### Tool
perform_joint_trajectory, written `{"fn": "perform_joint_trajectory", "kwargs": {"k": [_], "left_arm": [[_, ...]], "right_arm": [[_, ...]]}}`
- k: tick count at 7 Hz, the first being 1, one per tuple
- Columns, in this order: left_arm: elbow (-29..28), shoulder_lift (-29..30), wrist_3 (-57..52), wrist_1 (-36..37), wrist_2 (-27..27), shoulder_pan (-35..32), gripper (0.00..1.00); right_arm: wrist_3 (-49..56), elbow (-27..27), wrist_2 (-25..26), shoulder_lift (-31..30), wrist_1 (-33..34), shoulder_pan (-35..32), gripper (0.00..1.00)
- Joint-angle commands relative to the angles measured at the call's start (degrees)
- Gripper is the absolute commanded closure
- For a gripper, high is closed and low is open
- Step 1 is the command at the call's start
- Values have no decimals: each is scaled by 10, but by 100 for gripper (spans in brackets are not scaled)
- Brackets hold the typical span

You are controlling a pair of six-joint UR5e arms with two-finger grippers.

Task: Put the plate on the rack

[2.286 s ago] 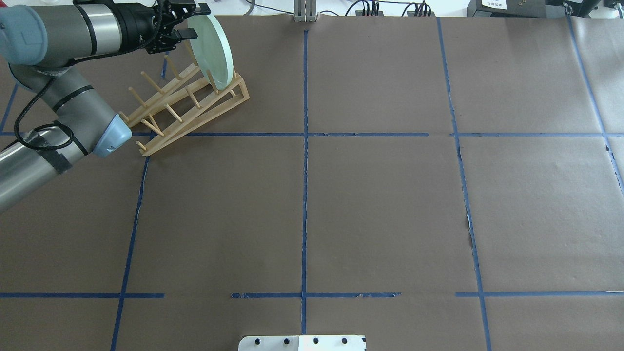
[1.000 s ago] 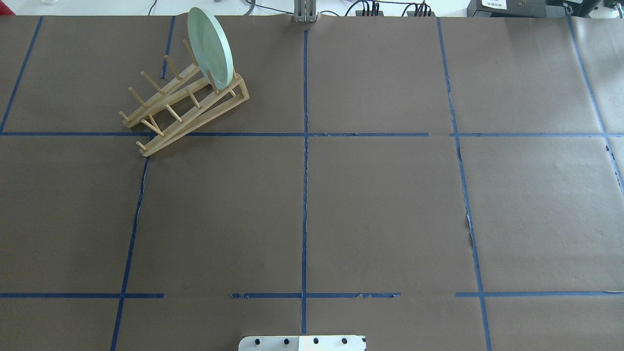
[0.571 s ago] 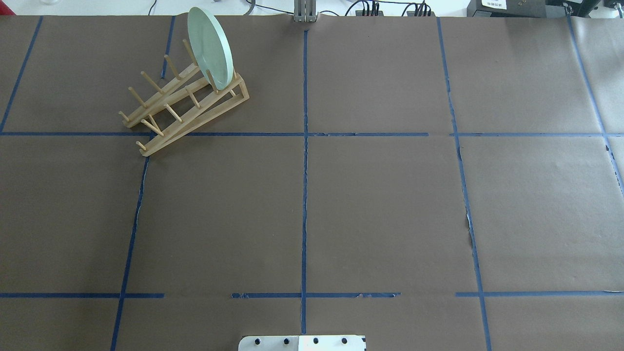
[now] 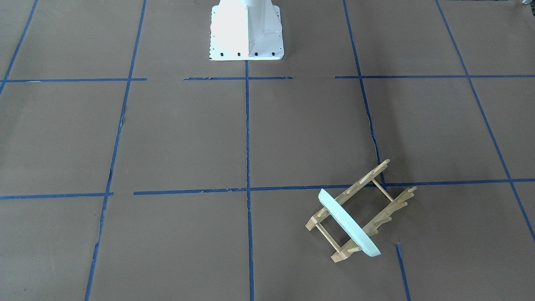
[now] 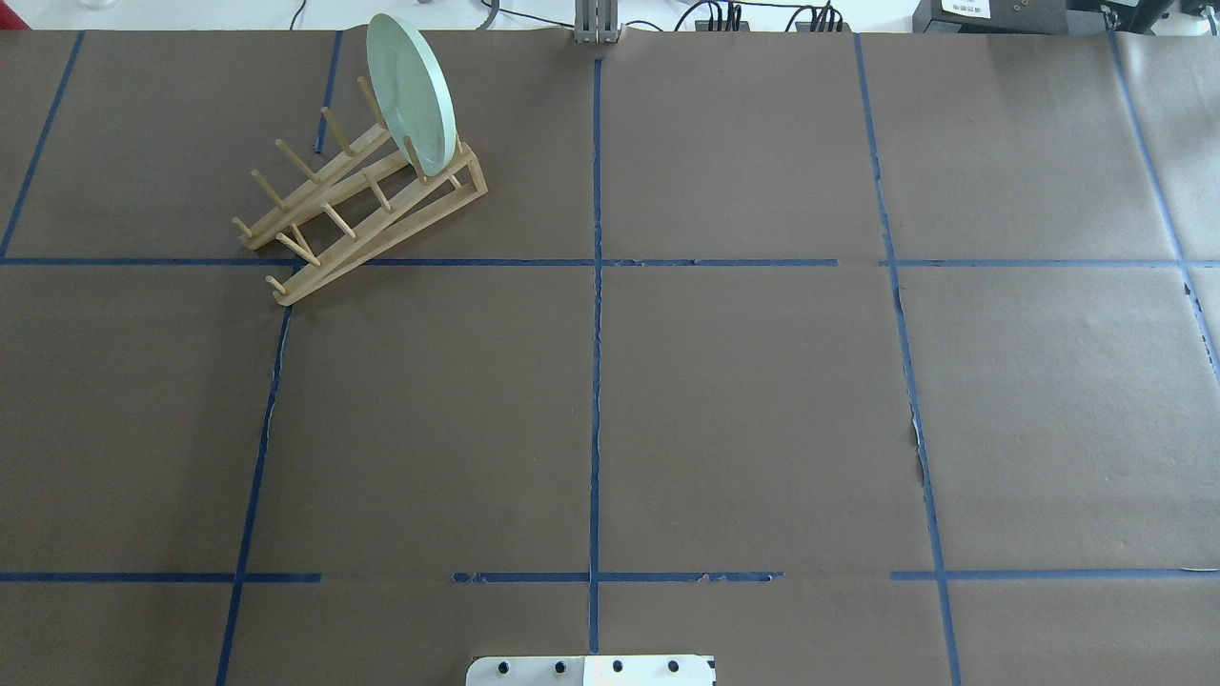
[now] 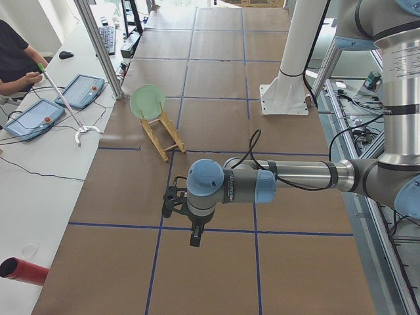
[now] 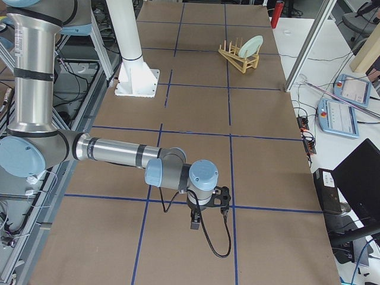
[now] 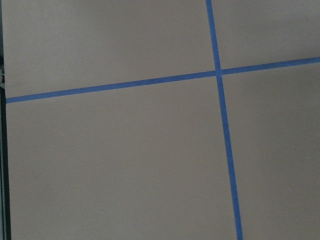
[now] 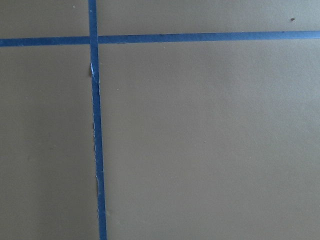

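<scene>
Your plate stands on edge between the end pegs of the wooden rack, its disc set across the two rails, on the far side of the table to the robot's left; the rack holds nothing else. The left gripper is nearer than the right gripper, both well apart from it. You cannot tell whether either is spread or closed.
</scene>
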State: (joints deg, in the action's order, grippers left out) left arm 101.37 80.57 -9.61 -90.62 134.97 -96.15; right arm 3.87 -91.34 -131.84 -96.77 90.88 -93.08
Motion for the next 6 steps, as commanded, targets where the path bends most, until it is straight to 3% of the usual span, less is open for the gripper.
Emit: {"fn": "perform_joint_trajectory", "kwargs": {"k": [1,3,5,6], "left_arm": [[12,18,50,-2,-48,46,0],[5,40,50,5,-52,45,0],[0,25,46,23,30,42,0],[-1,24,45,38,45,42,0]], "right_arm": [[0,0,0,0,0,0,0],[0,-1,0,0,0,0,0],[0,0,0,0,0,0,0],[0,-1,0,0,0,0,0]]}}
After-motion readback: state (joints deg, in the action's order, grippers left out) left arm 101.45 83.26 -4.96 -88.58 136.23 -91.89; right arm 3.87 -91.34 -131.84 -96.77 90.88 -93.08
